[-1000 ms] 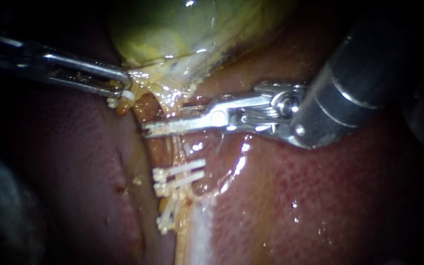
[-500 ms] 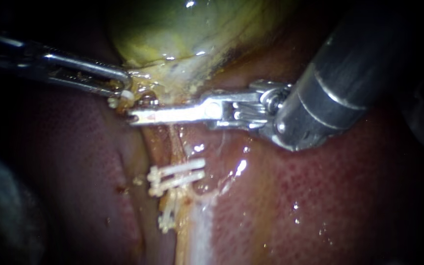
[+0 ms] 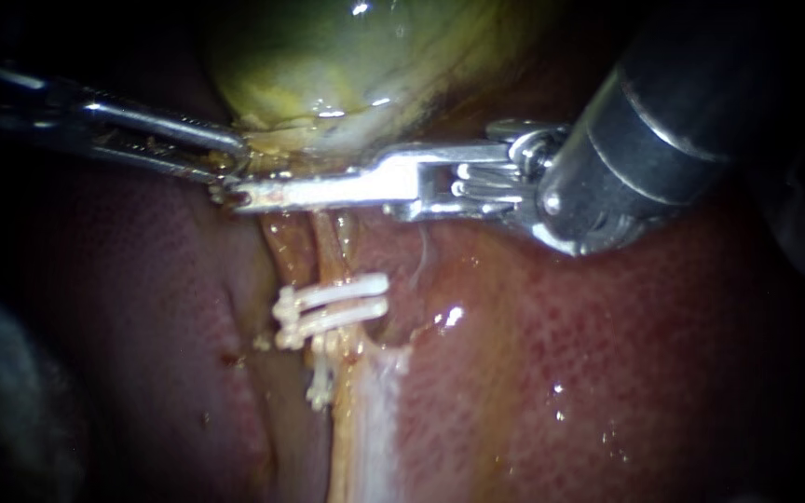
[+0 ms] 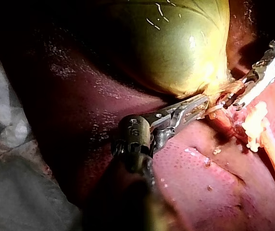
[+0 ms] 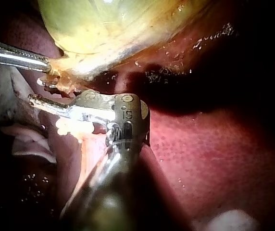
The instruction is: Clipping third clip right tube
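In the endoscope view, our left instrument (image 3: 225,166) comes in from 9 o'clock. Its jaws are pressed together on a bit of yellowish tissue (image 3: 267,149) at the lower edge of the gallbladder (image 3: 347,65), which fills the 12 o'clock part of the view. The left wrist view shows the same pinch, with tan tissue bunched at the jaw tips right under the green-yellow bulge.

Our right instrument (image 3: 239,194) comes down from 2 o'clock on a thick grey shaft. Its long, flat tip lies level and points toward 9 o'clock. The tip ends just beside the left instrument's tip, touching or nearly so. It shows as one flat bar, and we cannot tell whether it is spread or closed.

Two thin orange tubes run from the gallbladder toward 6 o'clock, and the bar lies across their upper ends. The right tube (image 3: 330,250) passes under the bar and goes on down to two white clips (image 3: 337,305). These sit close together, side by side across the tubes. A smaller white piece (image 3: 317,391) lies at 6 o'clock from them, too small to make out.

The wet, red liver (image 3: 607,373) spreads on both sides, with a pale strip along it at 6 o'clock.
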Motion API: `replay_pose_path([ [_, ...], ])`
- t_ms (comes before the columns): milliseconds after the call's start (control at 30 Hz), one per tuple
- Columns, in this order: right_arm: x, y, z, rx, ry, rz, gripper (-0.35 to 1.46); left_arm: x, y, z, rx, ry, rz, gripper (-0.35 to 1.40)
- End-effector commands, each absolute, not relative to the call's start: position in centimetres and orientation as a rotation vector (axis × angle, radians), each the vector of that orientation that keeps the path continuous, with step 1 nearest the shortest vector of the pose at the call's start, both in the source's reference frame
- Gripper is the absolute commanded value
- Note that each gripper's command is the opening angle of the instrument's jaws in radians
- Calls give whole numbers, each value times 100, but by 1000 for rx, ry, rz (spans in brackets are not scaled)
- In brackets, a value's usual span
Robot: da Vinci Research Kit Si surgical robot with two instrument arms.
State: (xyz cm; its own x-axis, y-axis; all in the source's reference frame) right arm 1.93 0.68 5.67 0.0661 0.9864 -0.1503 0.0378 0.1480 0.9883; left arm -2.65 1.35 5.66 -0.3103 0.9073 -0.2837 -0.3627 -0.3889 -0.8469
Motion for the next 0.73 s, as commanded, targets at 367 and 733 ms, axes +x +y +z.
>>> replay_pose_path([
  [367,185,67,566,1242,1189,1115,-35,-265,135,566,-988,-856,1826,-35],
  [733,186,62,569,1252,1181,1117,-35,-265,135,566,-988,-856,1826,-35],
])
